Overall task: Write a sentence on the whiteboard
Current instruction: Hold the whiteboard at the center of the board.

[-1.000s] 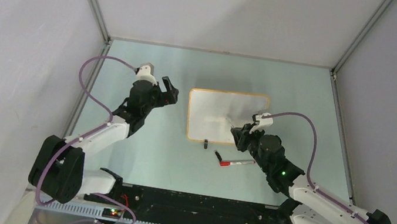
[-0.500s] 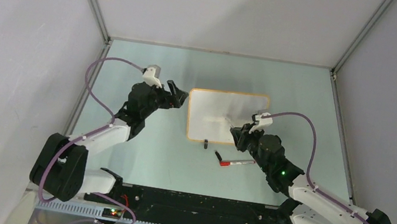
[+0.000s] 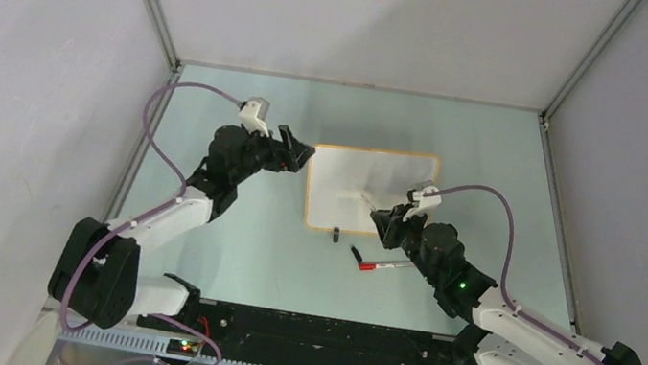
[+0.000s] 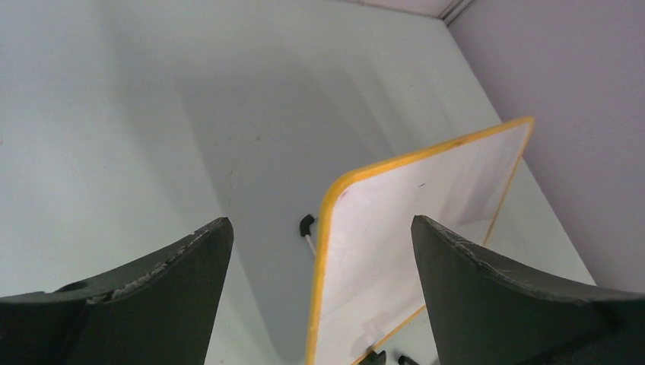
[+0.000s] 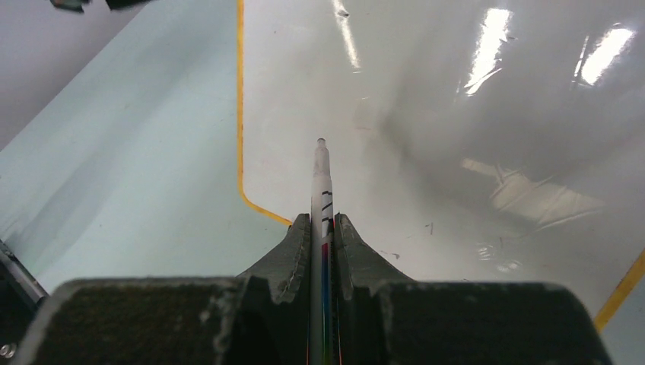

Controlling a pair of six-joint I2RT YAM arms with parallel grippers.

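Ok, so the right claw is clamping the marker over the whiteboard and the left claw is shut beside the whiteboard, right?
Not quite. The left claw is open, not shut: the left wrist view shows its jaws standing wide apart, facing the whiteboard. The rest holds: the right claw clamps the marker over the whiteboard.

The whiteboard (image 3: 368,189) is glossy white inside a thin orange-yellow frame, with black clip feet (image 3: 335,235), and the table (image 3: 226,226) around it is pale mint green. The marker (image 5: 322,182) between my black right fingers (image 5: 285,255) is white with black print and thin red and green stripes. My left fingers (image 4: 160,281) are black too, scuffed grey at the edges, and the pen (image 3: 382,266) just beside the whiteboard's near edge has a red end and a pale barrel.
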